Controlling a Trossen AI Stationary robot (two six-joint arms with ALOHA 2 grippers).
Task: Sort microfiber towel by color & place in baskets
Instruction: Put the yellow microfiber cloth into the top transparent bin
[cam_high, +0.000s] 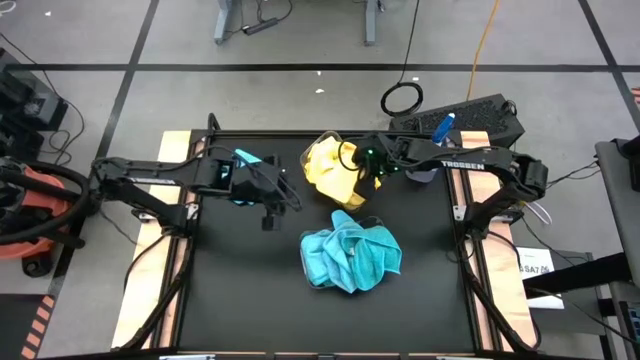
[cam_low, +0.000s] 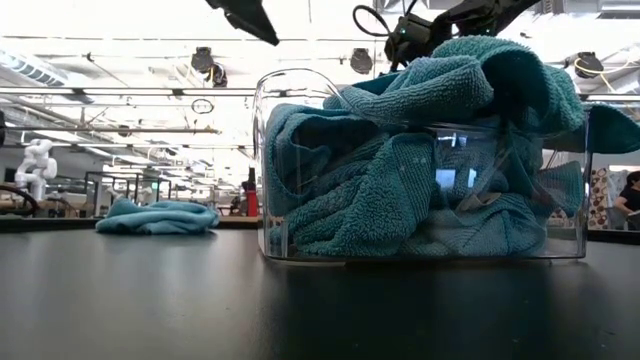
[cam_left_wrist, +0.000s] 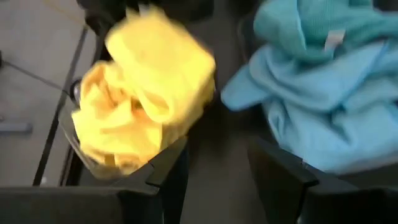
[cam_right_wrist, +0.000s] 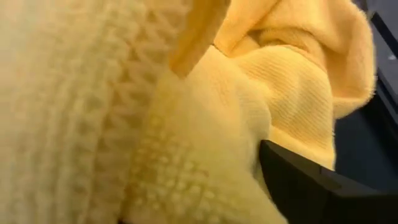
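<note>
Several yellow microfiber towels (cam_high: 328, 165) are heaped in a clear basket (cam_left_wrist: 78, 146) at the table's far middle. Turquoise towels (cam_high: 350, 258) fill a second clear basket (cam_low: 275, 240) nearer the front. One turquoise towel (cam_high: 246, 158) lies flat on the table at the far left. My right gripper (cam_high: 360, 165) is over the yellow heap, open, with yellow cloth (cam_right_wrist: 205, 124) close around it. My left gripper (cam_high: 270, 203) hangs open above the table, left of both baskets, and nothing is between its fingers (cam_left_wrist: 168, 177). My right gripper slants down into the yellow heap from the table's right. Yellow cloth (cam_right_wrist: 249, 162) lies against the inner side of one finger (cam_right_wrist: 305, 186). The cloth hides the other finger. No pinch shows.
A clear spray bottle with a blue nozzle (cam_high: 441, 127) stands on the table, just inside its far right corner, and a dark keyboard (cam_high: 470, 115) sits past that corner. Bare black tabletop (cam_high: 240, 290) lies at the near left and near right. Wooden rails (cam_high: 160, 250) run along both sides.
</note>
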